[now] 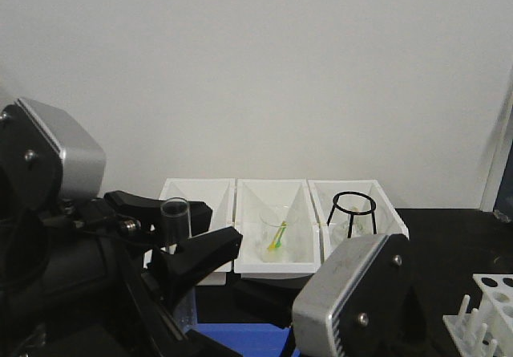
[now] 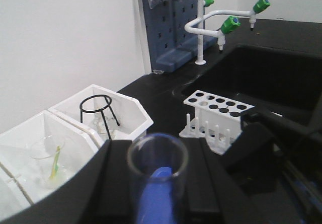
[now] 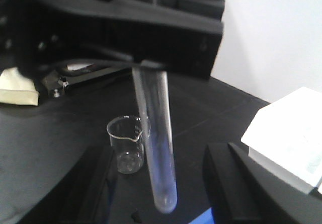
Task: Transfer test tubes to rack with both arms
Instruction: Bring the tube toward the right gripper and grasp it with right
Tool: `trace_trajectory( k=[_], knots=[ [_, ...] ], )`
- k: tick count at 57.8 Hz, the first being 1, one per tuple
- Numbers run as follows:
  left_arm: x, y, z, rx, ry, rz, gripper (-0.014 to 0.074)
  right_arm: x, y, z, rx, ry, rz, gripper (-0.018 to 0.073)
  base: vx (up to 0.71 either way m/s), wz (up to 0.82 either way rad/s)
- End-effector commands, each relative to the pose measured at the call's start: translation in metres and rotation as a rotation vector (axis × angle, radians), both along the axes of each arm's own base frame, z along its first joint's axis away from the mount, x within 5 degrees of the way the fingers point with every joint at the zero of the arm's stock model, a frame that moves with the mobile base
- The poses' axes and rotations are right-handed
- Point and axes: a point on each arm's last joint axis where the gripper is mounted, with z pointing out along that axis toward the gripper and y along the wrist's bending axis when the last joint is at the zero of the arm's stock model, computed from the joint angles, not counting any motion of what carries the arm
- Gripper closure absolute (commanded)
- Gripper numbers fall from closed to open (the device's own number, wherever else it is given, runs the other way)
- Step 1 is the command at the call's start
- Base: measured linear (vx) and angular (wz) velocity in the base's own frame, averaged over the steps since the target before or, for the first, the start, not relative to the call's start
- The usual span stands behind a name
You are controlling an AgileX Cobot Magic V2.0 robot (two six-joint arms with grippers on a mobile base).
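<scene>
One tube is seen clamped upright in the left gripper, its lower end hung between the wide-spread, empty fingers of the right gripper, while no tube is yet seated in the rack, so every transfer is judged outstanding.

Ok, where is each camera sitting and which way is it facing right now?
Front: behind the robot, facing the wall and white bins; left arm and right arm housings show.
Left wrist: along the left gripper, over the test tube mouth toward the rack.
Right wrist: on the open right gripper, facing the hanging test tube.
Shared: all three see that test tube.
</scene>
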Motion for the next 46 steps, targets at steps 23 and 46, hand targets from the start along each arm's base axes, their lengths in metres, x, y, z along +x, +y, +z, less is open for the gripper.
trace_trajectory(
  k=[23,46],
  knots=[
    [-0.010,-0.016,0.016,-0.104,-0.045,-0.047,0.0619,0.003,0.005,0.023,0.157,-0.093,0.011,0.0142,0.00,0.00],
    [-0.011,-0.016,0.015,-0.105,-0.019,-0.053,0.0619,0.003,0.005,0.023,0.164,-0.098,0.012,0.0452,0.00,0.00]
  ],
)
